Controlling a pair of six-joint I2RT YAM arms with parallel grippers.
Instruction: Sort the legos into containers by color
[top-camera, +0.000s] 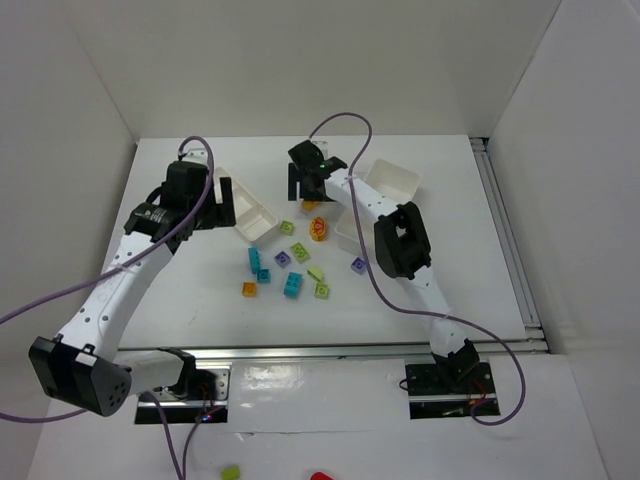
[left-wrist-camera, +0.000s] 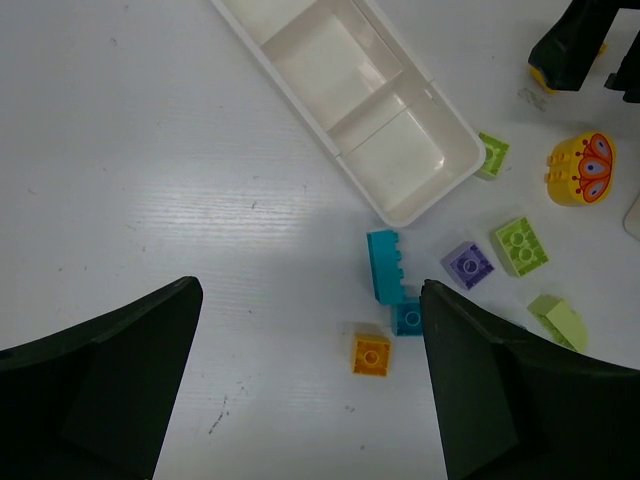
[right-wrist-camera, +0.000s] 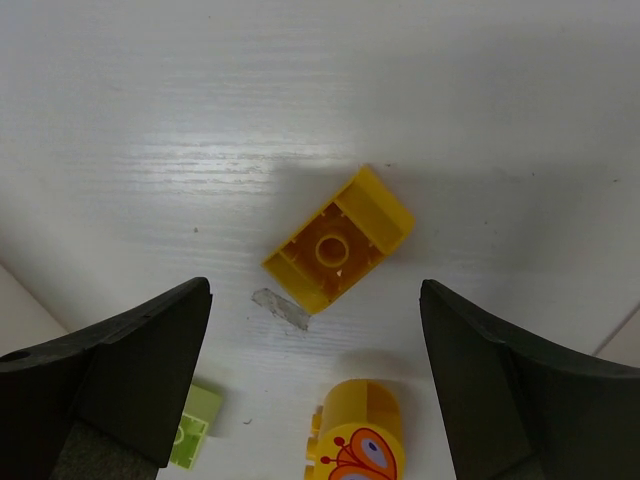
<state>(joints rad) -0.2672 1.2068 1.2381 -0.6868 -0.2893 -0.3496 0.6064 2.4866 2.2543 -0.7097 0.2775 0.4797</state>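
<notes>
**Progress:** none evident. In the left wrist view the larger tray (left-wrist-camera: 400, 150) shows 3 sections, all without bricks where seen. The smaller tray (top-camera: 395, 178), on the right of the table (top-camera: 450, 280), shows no brick in its exposed part; the right arm covers the rest. The loose legos (top-camera: 290, 265), roughly 12, lie scattered on the table between the 2 trays. On this evidence the whole sort remains to be done.

**Right gripper** (right-wrist-camera: 315, 288): jaws spread, standing either side of an upturned yellow brick (right-wrist-camera: 340, 240) on the table and touching it on neither side. This is judged to be the approach to a first pick.

**Left gripper** (left-wrist-camera: 308, 295): jaws spread, holding nothing, over the table just beside the larger tray's end.

**View differences:**
- Only the right wrist view shows the yellow brick's hollow underside and a scrap of clear tape (right-wrist-camera: 280, 308) beside it. The top view shows little of that brick under the gripper.
- The left wrist view alone settles the larger tray's contents. It also separates a cyan brick (left-wrist-camera: 385, 265), a purple brick (left-wrist-camera: 468, 264) and an orange brick (left-wrist-camera: 371, 354).
- Only the top view shows the inside of both trays.
</notes>
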